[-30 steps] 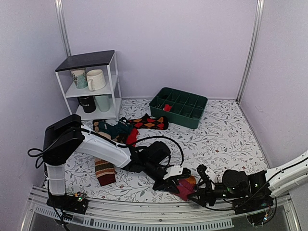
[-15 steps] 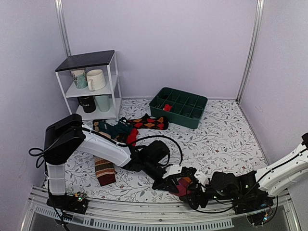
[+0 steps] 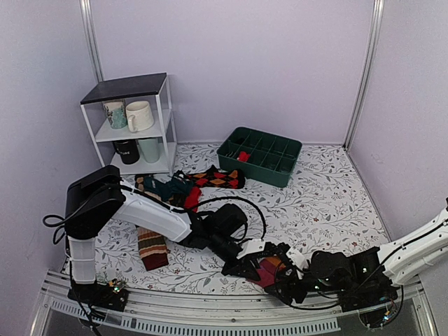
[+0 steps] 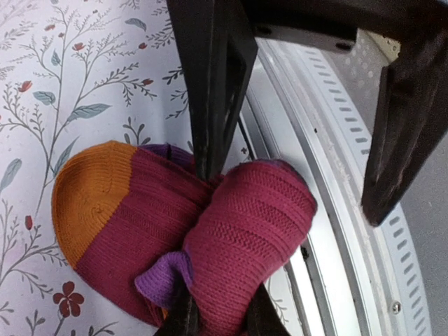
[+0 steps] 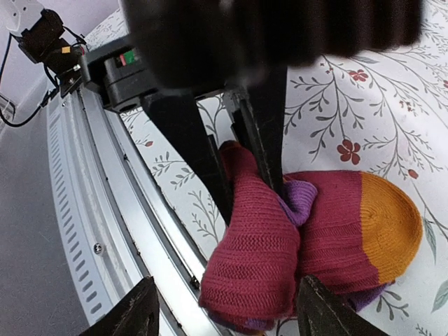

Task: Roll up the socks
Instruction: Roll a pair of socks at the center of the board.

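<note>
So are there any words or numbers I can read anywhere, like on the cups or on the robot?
Nothing here can be read as words or numbers.
Black mug on the shelf: pale marks on its side, too small to read.
Green and red sticker on the left gripper: too blurred, no letters show.
Maroon socks: no label or writing shows.

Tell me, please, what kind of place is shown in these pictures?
Probably a staged robot test booth, not a real home: plain lilac partition walls, a floral table cover, and a small shelf holding mugs.
</note>
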{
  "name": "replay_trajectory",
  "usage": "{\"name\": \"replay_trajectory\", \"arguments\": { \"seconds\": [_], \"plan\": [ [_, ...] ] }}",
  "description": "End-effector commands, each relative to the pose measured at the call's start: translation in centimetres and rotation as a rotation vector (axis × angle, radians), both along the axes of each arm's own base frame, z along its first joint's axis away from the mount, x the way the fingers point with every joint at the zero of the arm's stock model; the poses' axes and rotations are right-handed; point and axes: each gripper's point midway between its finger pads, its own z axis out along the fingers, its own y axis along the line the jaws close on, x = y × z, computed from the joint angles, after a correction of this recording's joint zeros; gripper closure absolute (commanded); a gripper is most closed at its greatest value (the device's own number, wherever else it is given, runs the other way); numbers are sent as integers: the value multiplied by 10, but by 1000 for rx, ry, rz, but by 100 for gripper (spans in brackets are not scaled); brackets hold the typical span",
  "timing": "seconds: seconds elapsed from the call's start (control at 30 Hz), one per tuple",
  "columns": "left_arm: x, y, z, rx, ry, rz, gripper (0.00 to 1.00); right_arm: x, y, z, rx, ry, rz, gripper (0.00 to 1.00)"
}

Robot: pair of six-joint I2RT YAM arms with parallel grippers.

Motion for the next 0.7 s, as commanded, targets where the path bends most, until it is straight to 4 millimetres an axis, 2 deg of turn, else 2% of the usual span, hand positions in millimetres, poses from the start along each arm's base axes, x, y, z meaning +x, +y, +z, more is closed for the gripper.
{"name": "replay_trajectory", "arguments": {
  "seconds": [0.0,0.13,0.3,0.47,0.67],
  "plan": [
    [-30,97,-110,509,65,42,100,5,-23,7,-18,3,-71,31],
    [-30,97,-110,508,66,40,100,2,-33,9,53,40,-78,29],
    [-30,96,-111,512,69,41,100,0,-28,9,113,11,-43,26],
    [-30,97,-111,519,73,40,100,4,-18,-5,30,-9,-49,26],
    [-30,96,-112,519,74,37,100,2,0,1,45,-40,-22,26]
  ]
}}
